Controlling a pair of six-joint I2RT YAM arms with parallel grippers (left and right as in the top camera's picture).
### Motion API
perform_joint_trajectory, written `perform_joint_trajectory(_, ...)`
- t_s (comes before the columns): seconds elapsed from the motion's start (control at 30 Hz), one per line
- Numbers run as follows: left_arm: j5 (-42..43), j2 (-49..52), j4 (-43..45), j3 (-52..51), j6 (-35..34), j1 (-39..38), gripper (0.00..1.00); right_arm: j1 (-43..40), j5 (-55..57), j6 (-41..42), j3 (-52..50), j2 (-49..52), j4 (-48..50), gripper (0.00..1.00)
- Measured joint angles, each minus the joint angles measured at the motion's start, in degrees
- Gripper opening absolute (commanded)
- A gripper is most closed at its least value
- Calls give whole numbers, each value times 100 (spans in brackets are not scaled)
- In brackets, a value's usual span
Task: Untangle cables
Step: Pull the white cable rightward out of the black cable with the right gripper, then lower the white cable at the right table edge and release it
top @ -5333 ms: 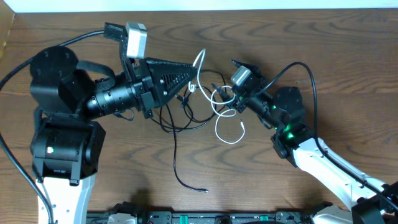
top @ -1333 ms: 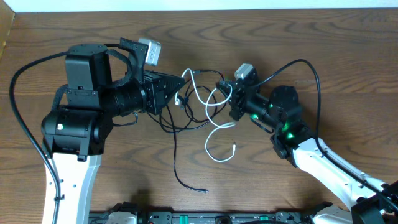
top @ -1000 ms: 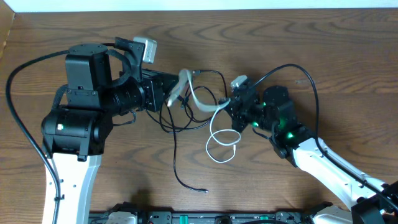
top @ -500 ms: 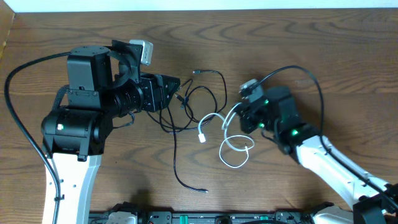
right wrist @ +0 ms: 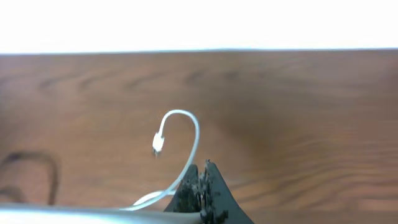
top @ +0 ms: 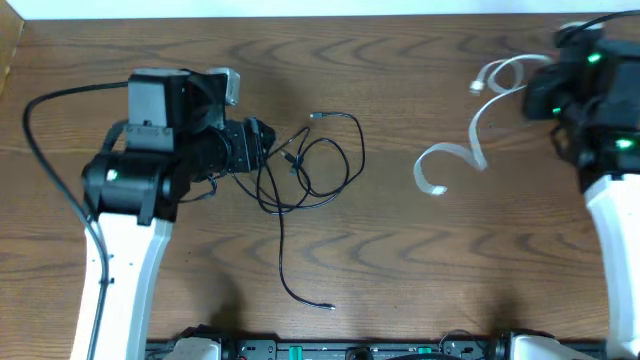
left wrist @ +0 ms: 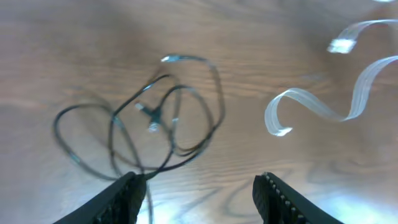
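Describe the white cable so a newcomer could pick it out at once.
On the right half of the wooden table, look toward the right gripper near the far corner. The white cable trails from its shut jaws in a curl. It is the only pale cord; the black cables lie bunched by the left gripper.

Brown wood-grain tabletop [top: 400, 280]. A loose tangle of thin black cords [top: 300, 160] with metal-tipped plugs lies left of centre, one strand trailing toward the near edge. A blurred thin white cord [top: 450, 148] appears at right, contact with the wood unclear.
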Motion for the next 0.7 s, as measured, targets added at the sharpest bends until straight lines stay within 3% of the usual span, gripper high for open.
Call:
perform_joint_trajectory(0.27,-538,680,-271,0,-284,0,61,-887,1351,-852,651,-11,538,1)
perform_joint_trajectory(0.7,-807,931,-439,0,-299,0,61,-2251,1727,-1003,651,774,885,1)
